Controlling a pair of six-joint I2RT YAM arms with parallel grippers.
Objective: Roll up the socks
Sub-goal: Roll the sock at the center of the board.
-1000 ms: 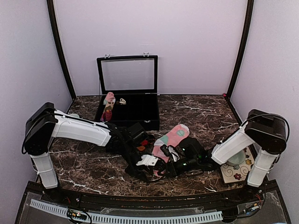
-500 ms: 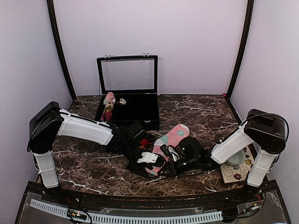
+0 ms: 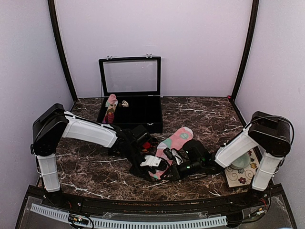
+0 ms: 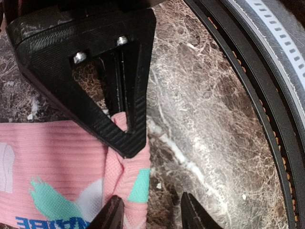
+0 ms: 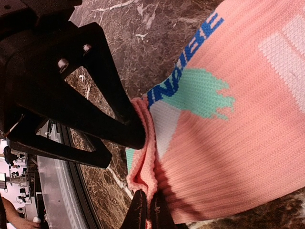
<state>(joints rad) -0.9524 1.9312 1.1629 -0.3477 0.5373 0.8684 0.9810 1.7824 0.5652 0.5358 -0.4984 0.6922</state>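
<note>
Right wrist view is showing the pink sock (image 5: 228,143) from very close. It is lying flat on the marble table (image 3: 90,167), in the middle between the two arms, with one end pointing toward their bases. At that near end the fabric is bunching into a small fold, and the right gripper (image 5: 147,213) is pinching this fold with its jaws fully closed. The left gripper (image 4: 153,217) is hanging just beside it. Its jaws are standing about half open, one finger over the pink edge and the other over bare marble, and they are not pressing the fabric as far as I can see. The black argyle sock (image 3: 147,145) is lying a little further back, mostly hidden under the left arm, so only some red and orange patches are showing.

I am judging that the rolling of the pink sock is only beginning: the first turn of the near end is being formed, and the rest is lying flat. The next move is asking, I think, for the left jaws to close on the same edge beside the right grip. Both grippers should then turn the fold over together toward the far end. The fabric looks soft and thin, so an uneven pull is risking a crooked roll.
</note>
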